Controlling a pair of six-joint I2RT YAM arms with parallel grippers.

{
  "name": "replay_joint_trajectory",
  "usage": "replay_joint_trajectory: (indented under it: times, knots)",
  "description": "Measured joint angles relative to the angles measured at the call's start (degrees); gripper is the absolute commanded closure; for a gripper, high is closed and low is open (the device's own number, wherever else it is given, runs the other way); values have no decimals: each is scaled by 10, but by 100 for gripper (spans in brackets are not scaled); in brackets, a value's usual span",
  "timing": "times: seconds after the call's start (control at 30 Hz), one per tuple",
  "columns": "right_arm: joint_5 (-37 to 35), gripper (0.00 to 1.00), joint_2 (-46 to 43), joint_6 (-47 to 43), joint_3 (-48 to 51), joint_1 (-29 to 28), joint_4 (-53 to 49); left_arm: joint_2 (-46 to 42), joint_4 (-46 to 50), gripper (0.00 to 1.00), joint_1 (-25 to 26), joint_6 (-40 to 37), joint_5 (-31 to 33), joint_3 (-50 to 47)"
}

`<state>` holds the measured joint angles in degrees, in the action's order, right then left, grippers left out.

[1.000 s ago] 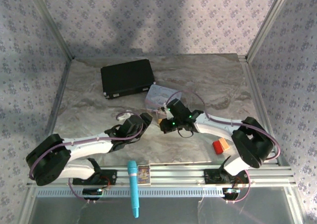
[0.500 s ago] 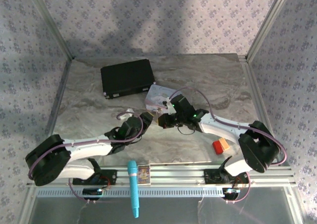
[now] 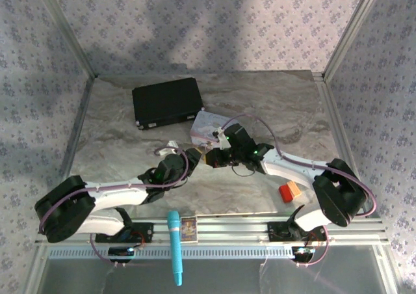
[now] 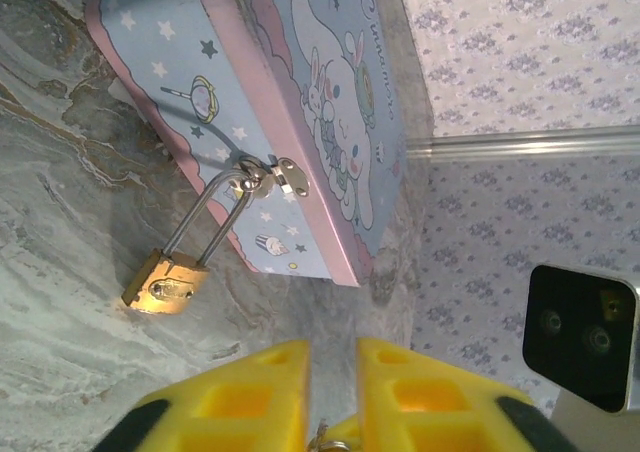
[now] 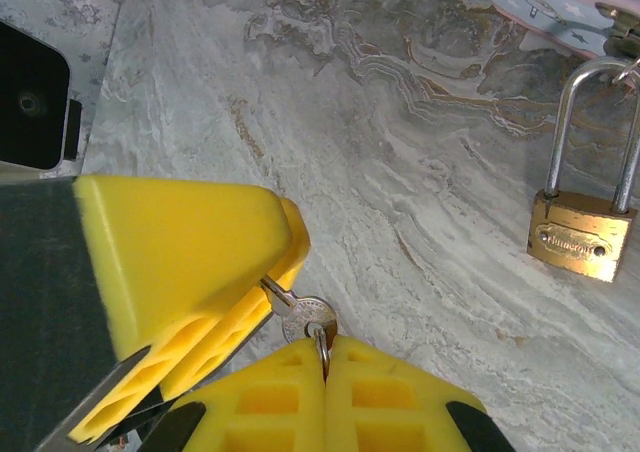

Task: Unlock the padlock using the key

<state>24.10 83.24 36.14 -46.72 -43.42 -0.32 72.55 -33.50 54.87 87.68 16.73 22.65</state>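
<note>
We see a grey marbled worktop (image 3: 279,105) enclosed by pale floral-patterned walls (image 3: 214,21). Mid-worktop, the right hand (image 5: 327,347) is pressed together on the ring of the key (image 5: 305,317), and the left hand (image 4: 333,357) is closing around its blade from 9 o'clock. In the right wrist view the padlock (image 5: 580,234) lies at 2 o'clock from the key, its shackle through the hasp of the pale blue tin (image 4: 300,102). A black case (image 3: 167,101) sits at 11 o'clock.
</note>
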Motion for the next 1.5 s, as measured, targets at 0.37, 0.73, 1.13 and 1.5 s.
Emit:
replay_joint_trajectory:
  times: [0.37,0.73,1.13,1.5]
  knots:
    - [2,53,-5,8,8,-1,13,-1,-11,100,0,-5,2,-11]
    - [-78,1,-167,30,63,27,61,-82,-10,100,-48,-83,-10,-14]
    - [-7,18,-180,120,110,55,267,-91,-115,100,-69,-170,-109,26]
    - [82,46,-150,182,113,58,413,-75,-207,100,-62,-176,-144,25]
